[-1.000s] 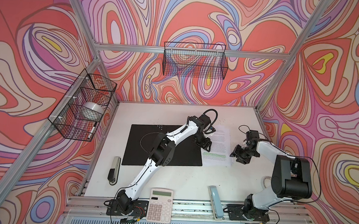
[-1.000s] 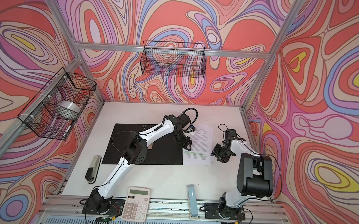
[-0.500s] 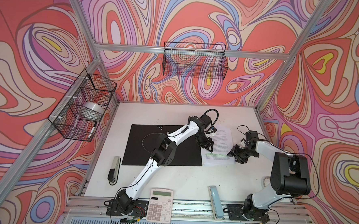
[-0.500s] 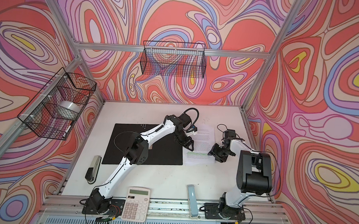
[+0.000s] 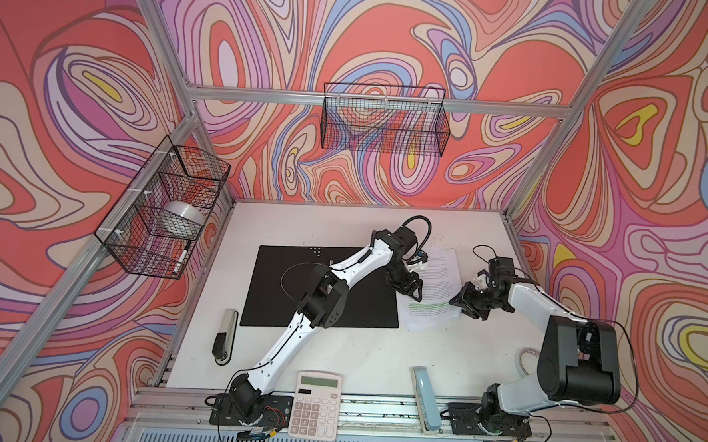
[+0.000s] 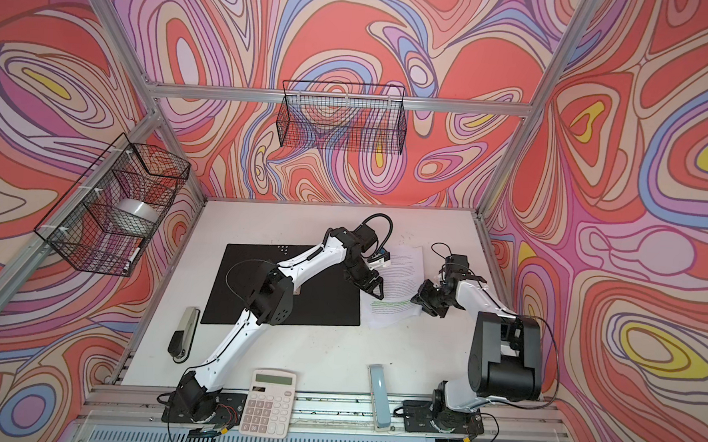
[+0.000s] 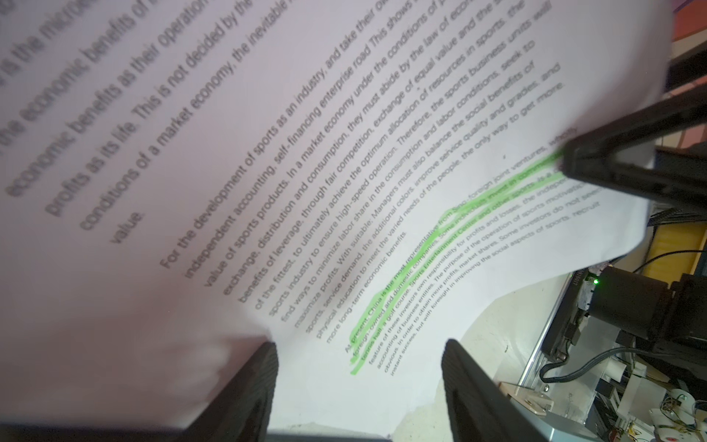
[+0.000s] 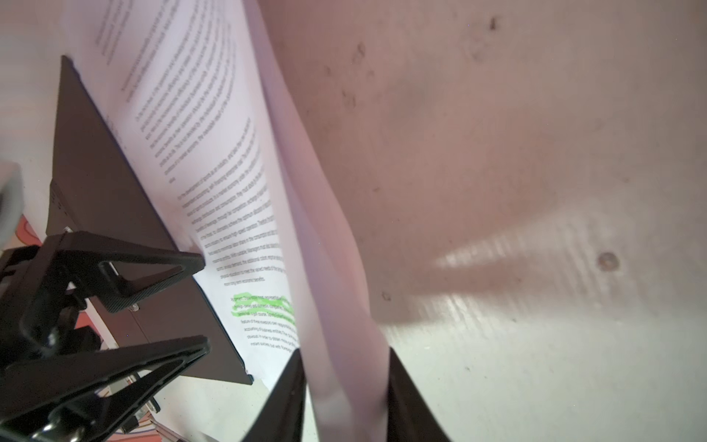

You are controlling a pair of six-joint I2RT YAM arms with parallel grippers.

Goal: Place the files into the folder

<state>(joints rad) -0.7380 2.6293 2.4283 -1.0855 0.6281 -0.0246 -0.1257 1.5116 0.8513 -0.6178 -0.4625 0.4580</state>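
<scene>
Calculator (image 5: 315,405) at six o'clock, on near rail. Beyond, folder (image 5: 269,300) open flat, black inside up, just beside files (image 5: 436,284) at their nine o'clock. Left gripper (image 5: 412,290) over files' nine-o'clock margin, jaws spread. Right gripper (image 5: 462,304) at three o'clock, jaws astride lifted paper edge; clamped or not, cannot tell.

White files (image 5: 439,276) bear green highlights; folder (image 5: 274,284) black

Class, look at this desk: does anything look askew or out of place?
Yes: the files lie crooked beside the open folder, sheets fanned, one side buckled up where the right gripper pinches it.
</scene>
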